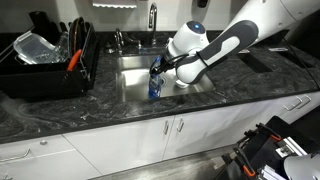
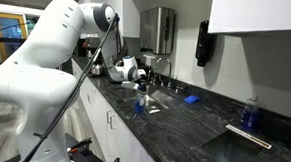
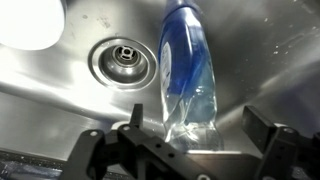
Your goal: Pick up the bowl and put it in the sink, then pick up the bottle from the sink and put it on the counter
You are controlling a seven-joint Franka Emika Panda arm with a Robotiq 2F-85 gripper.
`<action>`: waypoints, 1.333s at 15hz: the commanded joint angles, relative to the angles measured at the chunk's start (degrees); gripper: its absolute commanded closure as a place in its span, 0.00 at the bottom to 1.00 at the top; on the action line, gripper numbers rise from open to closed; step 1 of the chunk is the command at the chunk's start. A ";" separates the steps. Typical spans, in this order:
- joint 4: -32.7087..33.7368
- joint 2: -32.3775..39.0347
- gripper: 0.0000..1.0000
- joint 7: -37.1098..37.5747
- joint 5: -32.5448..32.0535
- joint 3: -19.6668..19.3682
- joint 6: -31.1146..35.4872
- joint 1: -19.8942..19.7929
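Gently now: bottle likely light, slick, crushable; your gripper fingers spread, straddling it. Squeeze at labelled mid-body.

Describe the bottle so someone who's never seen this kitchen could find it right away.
Find the steel sink set in the black counter. Standing in it, under the robot's gripper, is the bottle: clear plastic with blue liquid and a whitish label, unlike the white bowl near the drain.

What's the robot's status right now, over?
Gripper open, straddling the bottle. Bottle not yet on the counter; bowl already in the sink. Nothing seen in the way.
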 commanded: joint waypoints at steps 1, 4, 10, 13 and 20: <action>5.11 5.24 0.00 5.58 -0.23 -5.93 1.67 5.75; 7.70 7.86 0.33 9.53 0.64 -9.60 1.27 8.97; 7.97 8.72 0.77 15.51 2.08 -14.46 0.95 13.22; 5.94 7.06 0.86 17.92 3.27 -16.28 2.37 15.16; 2.64 5.42 0.93 18.71 8.45 -21.32 8.83 21.55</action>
